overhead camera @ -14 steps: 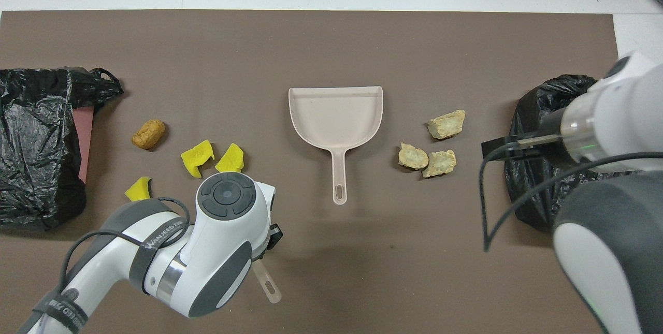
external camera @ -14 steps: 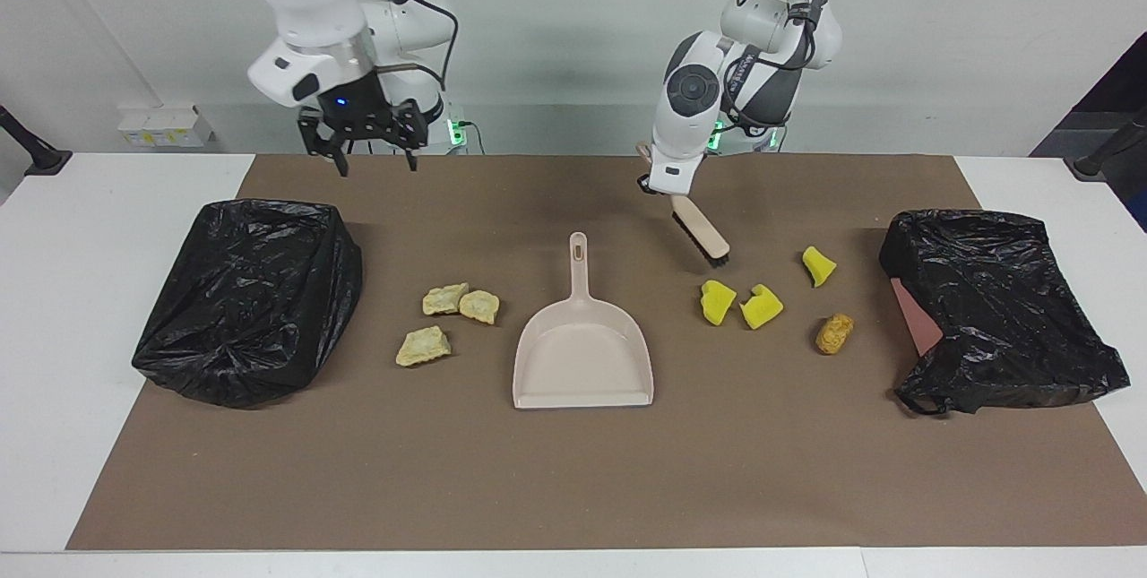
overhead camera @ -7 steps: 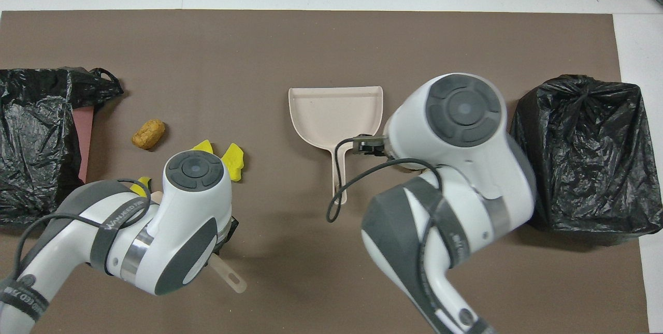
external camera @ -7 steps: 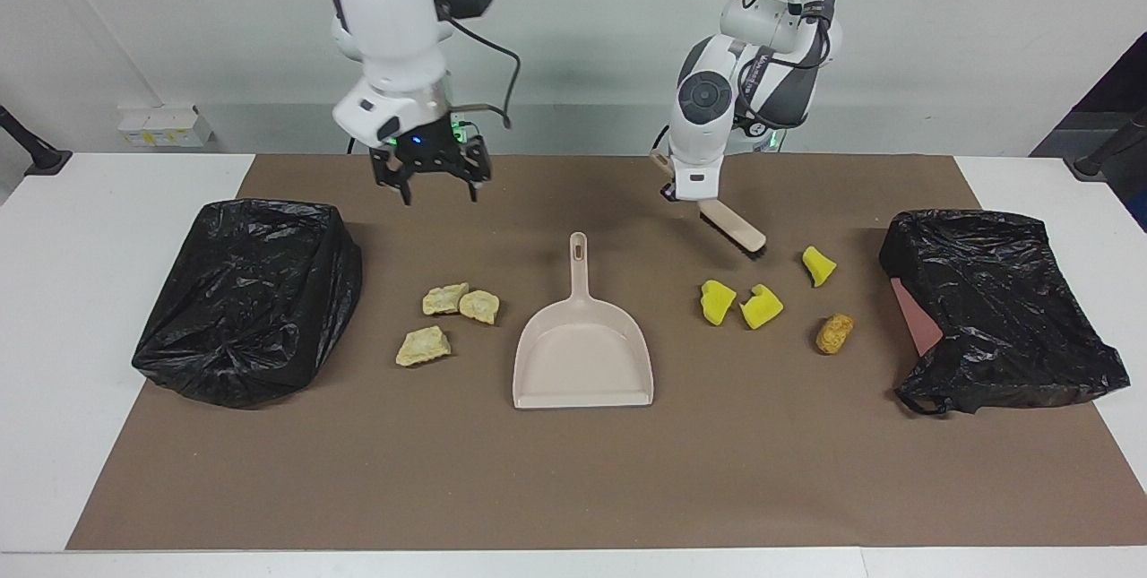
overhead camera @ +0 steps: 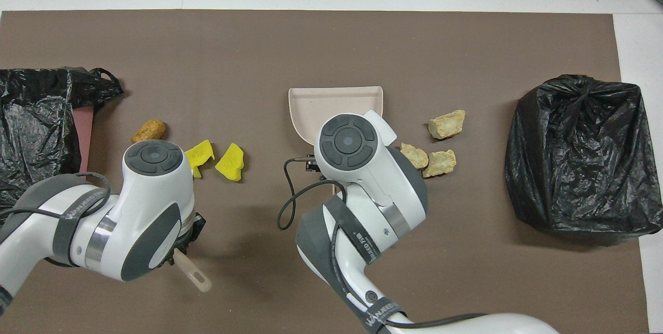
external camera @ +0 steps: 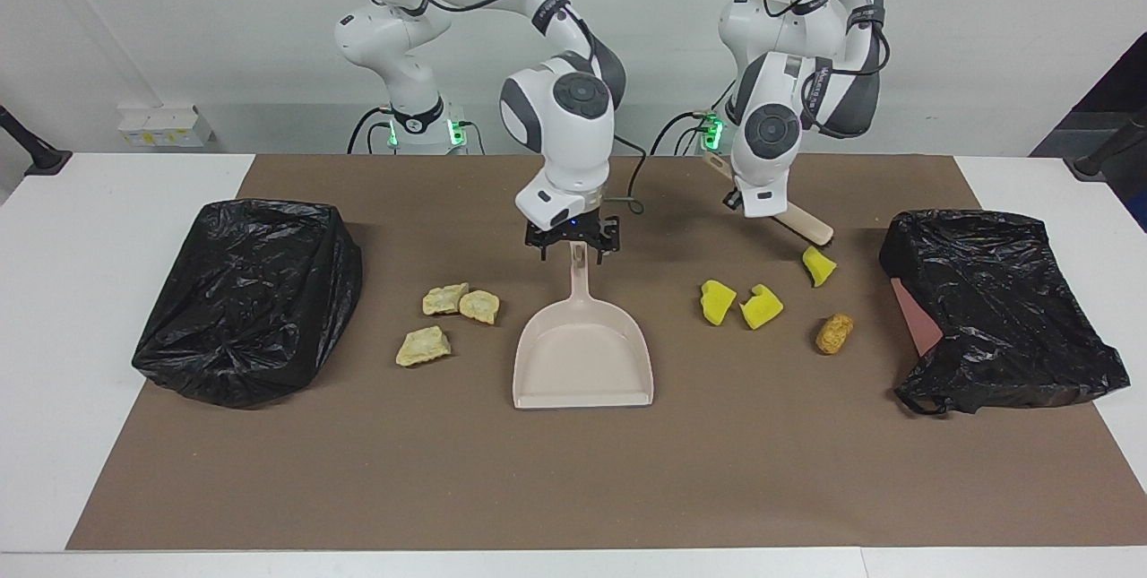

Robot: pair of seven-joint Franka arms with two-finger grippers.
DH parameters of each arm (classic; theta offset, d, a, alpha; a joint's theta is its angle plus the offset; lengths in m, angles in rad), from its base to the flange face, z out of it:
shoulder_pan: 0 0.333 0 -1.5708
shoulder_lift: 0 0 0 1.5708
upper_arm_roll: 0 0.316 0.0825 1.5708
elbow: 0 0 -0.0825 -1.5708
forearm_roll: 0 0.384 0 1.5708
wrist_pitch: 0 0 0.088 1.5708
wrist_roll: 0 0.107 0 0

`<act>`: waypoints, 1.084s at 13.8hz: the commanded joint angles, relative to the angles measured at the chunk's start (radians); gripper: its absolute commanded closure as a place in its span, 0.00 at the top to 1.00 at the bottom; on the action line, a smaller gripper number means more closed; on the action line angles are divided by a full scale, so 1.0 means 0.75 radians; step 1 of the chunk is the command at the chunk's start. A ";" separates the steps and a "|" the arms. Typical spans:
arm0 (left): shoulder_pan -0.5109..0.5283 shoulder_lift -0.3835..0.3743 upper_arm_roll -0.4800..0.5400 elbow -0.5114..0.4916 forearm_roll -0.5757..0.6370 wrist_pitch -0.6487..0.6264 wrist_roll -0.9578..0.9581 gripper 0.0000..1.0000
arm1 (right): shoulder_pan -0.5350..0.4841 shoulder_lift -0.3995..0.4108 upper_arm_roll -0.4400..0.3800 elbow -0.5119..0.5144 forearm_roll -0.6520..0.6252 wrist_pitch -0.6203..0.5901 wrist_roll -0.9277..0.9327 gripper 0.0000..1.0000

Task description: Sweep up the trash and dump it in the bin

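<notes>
The right hand point(external camera: 573, 248) is still coming down to the tip of the dustpan point(external camera: 582, 354) handle. Its fingers are spread wide and don't look closed on it yet. The left hand point(external camera: 748, 202) is clamped on the brush point(external camera: 800, 221), which slants down so its bristle end is right at one yellow chunk point(external camera: 817, 266), touching it or just about.

All the trash is loose on the surface. Going by the facing view with the dustpan as clock centre, two more yellow chunks point(external camera: 717, 302) point(external camera: 761, 306) and the orange-brown chunk point(external camera: 833, 333) sit around 2 to 3 o'clock. The three tan chunks point(external camera: 444, 298) point(external camera: 478, 306) point(external camera: 423, 346) sit around 9 to 10 o'clock. One black bin point(external camera: 251, 300) is out at 9 o'clock and the other bin point(external camera: 1004, 309) at 3.

What could go wrong, by this poster's guess:
- The right hand is going for the very end of a thin handle. The pan will probably swing or droop once it's lifted, and anything loaded in it could slide out.
- The pan's mouth faces 6 o'clock, away from both piles. If nobody turns it, the brush will just push chunks into its side wall.
- The chunks look spongy and light, so a quick flick from the brush could bounce that yellow one toward the nearby bin's bag or off the brown mat point(external camera: 573, 488).
- Both arms end up working close together around the pan, so they could bump elbows.
</notes>
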 commanded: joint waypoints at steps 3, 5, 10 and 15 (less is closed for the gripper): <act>0.156 -0.136 -0.017 -0.220 0.083 0.224 0.205 0.00 | 0.000 0.025 0.003 -0.076 0.024 0.085 -0.001 0.97; 0.173 -0.134 -0.017 -0.230 0.081 0.276 0.277 0.00 | 0.000 0.025 0.003 -0.083 0.024 0.095 -0.004 0.51; 0.151 -0.111 -0.021 -0.216 -0.012 0.390 0.569 0.00 | -0.026 0.017 0.023 -0.044 0.038 0.068 -0.070 0.00; 0.049 -0.060 -0.025 -0.186 -0.184 0.580 0.760 0.00 | -0.169 -0.163 0.013 -0.068 0.149 -0.050 -0.918 0.00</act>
